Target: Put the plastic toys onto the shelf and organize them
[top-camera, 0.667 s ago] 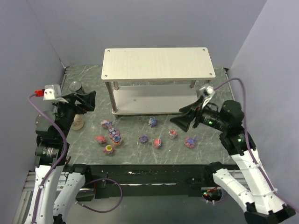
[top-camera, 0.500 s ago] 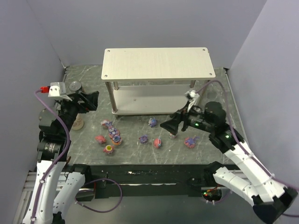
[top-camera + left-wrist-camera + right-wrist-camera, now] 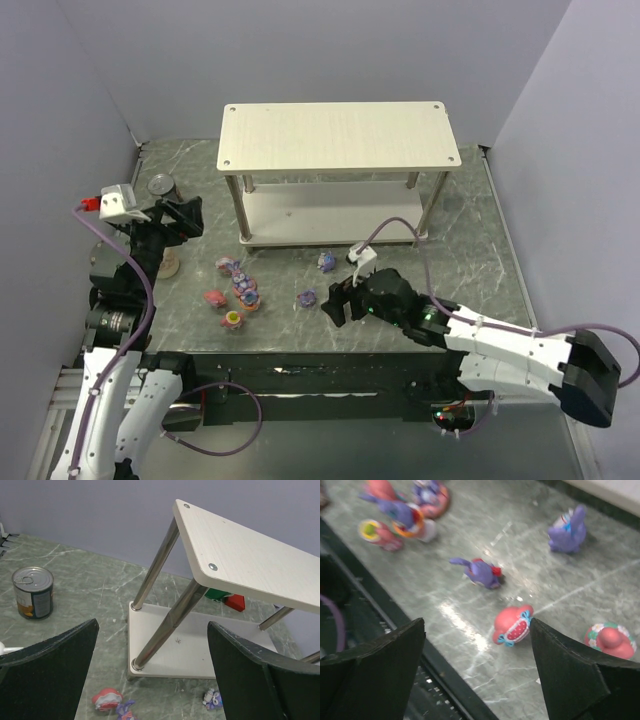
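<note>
The shelf [image 3: 338,136] stands at the back centre, and both its boards are bare. Several plastic toys lie on the table in front of it: a cluster [image 3: 240,285] at the left, a purple one [image 3: 307,298] and another [image 3: 326,261]. My right gripper [image 3: 338,303] hangs low near the front edge, open. In the right wrist view a red toy [image 3: 512,625] lies between its fingers, close to the right finger [image 3: 570,680], with a purple toy [image 3: 482,572] beyond. My left gripper [image 3: 190,215] is open and raised at the left, facing the shelf [image 3: 250,555].
A tin can [image 3: 160,185] stands at the back left and a beige bottle [image 3: 168,262] sits under the left arm. The table's front edge [image 3: 445,680] runs just below the right gripper. Another pink toy [image 3: 610,639] lies right of the right finger. A red and green object [image 3: 225,597] shows behind the shelf.
My right arm has swung left and down from beside the shelf to the toys near the front edge. The left gripper has shifted slightly left.
</note>
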Available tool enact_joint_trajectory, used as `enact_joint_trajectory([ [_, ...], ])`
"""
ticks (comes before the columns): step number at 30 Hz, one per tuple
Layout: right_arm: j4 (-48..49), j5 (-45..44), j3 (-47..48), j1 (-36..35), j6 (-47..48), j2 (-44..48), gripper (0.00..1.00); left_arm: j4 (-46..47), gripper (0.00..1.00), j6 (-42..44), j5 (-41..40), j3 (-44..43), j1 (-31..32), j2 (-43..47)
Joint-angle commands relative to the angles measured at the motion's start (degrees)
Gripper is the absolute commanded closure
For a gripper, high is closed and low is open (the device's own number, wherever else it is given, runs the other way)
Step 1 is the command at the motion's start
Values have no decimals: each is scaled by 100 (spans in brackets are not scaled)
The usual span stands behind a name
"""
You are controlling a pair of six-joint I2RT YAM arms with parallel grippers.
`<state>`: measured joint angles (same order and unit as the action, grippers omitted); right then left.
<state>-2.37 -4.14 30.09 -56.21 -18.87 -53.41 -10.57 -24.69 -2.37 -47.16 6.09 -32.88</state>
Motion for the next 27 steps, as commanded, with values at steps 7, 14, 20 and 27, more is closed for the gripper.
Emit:
enact_joint_trajectory([
  [7, 958, -1686, -214, -576, -564, -864, 24, 2, 4, 43, -175, -171, 7, -271],
  [14, 774, -1704, -293, -602, -1056, -970, 34, 46, 4, 61, -79, -92, 7, -324],
  [20, 380, -2133, -503, -620, -1644, -575, 47, 46, 4, 69, -106, -74, 7, -350],
  [27, 9, -2223, -741, -620, -1918, -231, 54, 46, 4, 43, -79, -66, 7, -456],
])
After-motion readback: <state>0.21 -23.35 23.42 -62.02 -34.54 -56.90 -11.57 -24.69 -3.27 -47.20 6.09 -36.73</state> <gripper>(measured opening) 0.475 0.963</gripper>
